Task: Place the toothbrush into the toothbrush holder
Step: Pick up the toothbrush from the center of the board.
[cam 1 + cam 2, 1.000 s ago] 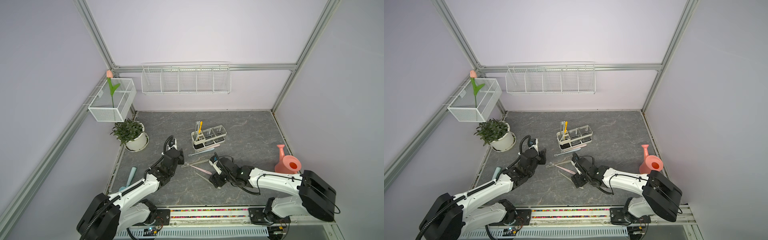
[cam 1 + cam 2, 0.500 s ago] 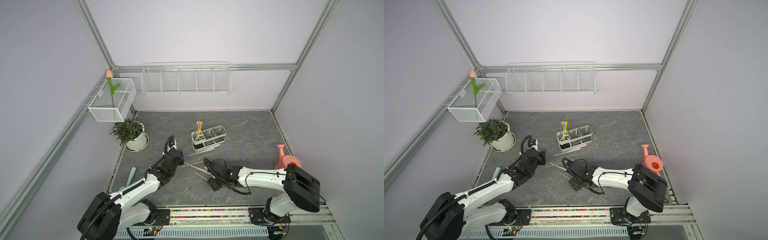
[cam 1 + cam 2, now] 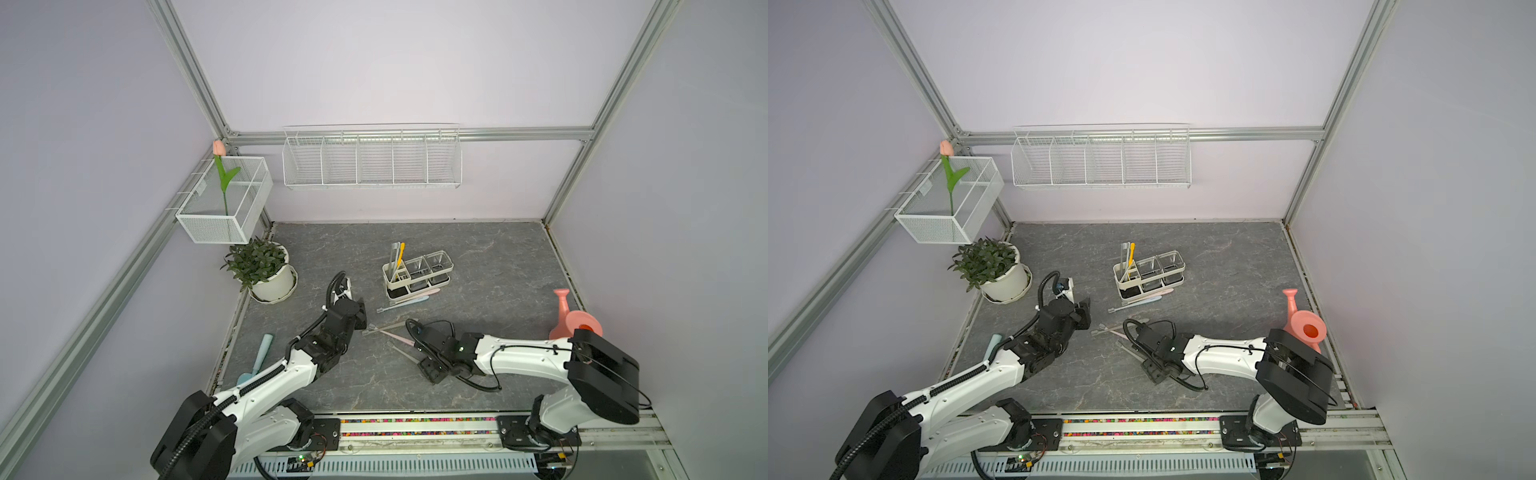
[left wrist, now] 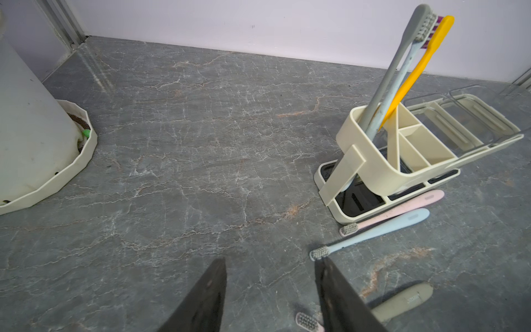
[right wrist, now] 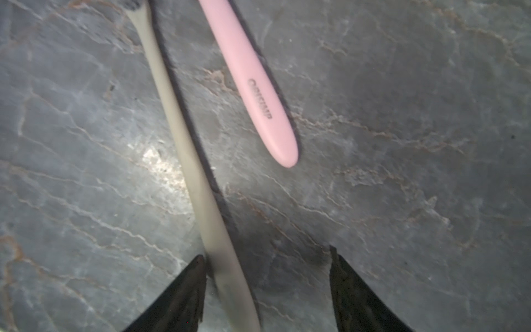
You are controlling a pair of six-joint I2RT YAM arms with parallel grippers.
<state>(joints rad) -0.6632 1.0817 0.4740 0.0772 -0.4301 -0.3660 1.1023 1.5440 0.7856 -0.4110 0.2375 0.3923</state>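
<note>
right end effector (image 5: 265,263) is down at the worktop (image 5: 402,143), jaws partly open and straddling the handle of the beige toothbrush (image 5: 186,155). one fingertip (image 5: 195,273) sits right against the handle, the opposite one stands clear of it, so no clamp on it. brush lies flat on the worktop.

clock face on a top view, 12 at the back wall:
- toothbrush holder (image 3: 417,276) stands upright near mid-worktop. the beige toothbrush is at about 6 o'clock from it, well apart.
- left end effector (image 4: 270,260) is at about 8 o'clock from the holder, jaws roughly half open, nothing between them but bare worktop. it is raised clear of the worktop.
- grey brush (image 4: 400,54), pale blue brush (image 4: 396,86) and yellow brush (image 4: 420,63) stand leaning in the end slot of the holder's divided compartment.
- pink brush (image 4: 402,208) and light blue brush (image 4: 373,230) lie side by side along the holder's 6 o'clock side, the pink one just beside the base.
- second pink brush (image 5: 250,86) lies near the beige toothbrush, handles apart. in both top views it crosses a second beige brush (image 4: 402,300) at about 7 o'clock from the holder.
- potted plant (image 3: 270,274) at 9 o'clock, pink watering can (image 3: 575,322) at 4 o'clock by the worktop edge.
</note>
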